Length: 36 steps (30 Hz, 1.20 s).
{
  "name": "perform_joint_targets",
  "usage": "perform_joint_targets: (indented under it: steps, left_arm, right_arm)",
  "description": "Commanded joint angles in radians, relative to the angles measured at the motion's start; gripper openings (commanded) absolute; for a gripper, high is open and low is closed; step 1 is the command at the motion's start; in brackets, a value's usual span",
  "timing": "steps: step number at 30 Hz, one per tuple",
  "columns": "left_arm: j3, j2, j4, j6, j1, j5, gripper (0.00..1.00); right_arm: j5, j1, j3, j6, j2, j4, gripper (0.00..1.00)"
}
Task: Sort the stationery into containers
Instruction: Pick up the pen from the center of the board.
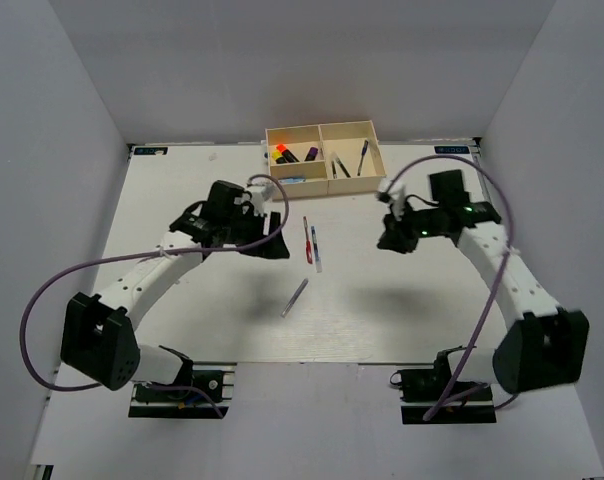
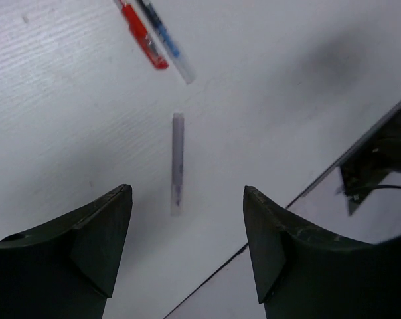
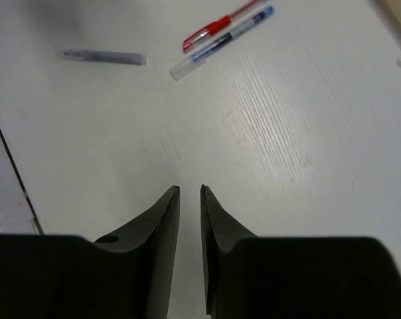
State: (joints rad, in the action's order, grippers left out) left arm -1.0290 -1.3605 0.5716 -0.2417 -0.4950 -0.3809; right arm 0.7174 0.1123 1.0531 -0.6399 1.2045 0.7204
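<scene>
**Left claw wide over a loose pen; right claw barely parted**

Left claw point(image 2: 187, 193): jaws wide apart, empty, above a pale purple pen point(image 2: 178, 159) lying flat on the bench point(image 1: 382, 320). Right claw point(image 3: 190, 189): parted by a slit only, gripping nothing. Red pen point(image 2: 142, 36) and blue pen point(image 2: 166, 40) lie side by side mid-bench. Tray point(image 1: 342, 187) sits at the far edge, with highlighters point(image 1: 282, 153) in the far-left compartment and pens point(image 1: 363, 153) in the right one.
</scene>
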Motion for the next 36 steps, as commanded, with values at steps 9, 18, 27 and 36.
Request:
perform_joint_targets:
  steps: [9, 18, 27, 36]
  left_arm:
    - [-0.051, -0.026, -0.131, -0.29, 0.502, -0.473, 0.82]
    - [0.033, -0.037, -0.257, -0.303, 0.578, -0.633, 0.91]
    - [0.086, -0.022, -0.272, -0.294, 0.596, -0.651, 0.92]
    - [0.161, -0.014, -0.346, -0.349, 0.596, -0.679, 0.92]
  right_arm:
    - [-0.22, 0.531, 0.163, -0.697, 0.366, 0.005, 0.24]
    - [-0.256, 0.665, 0.369, -0.839, 0.622, 0.031, 0.25]
    - [-0.312, 0.764, 0.355, -0.903, 0.695, 0.016, 0.32]
    - [-0.381, 0.777, 0.331, -0.962, 0.744, -0.002, 0.41]
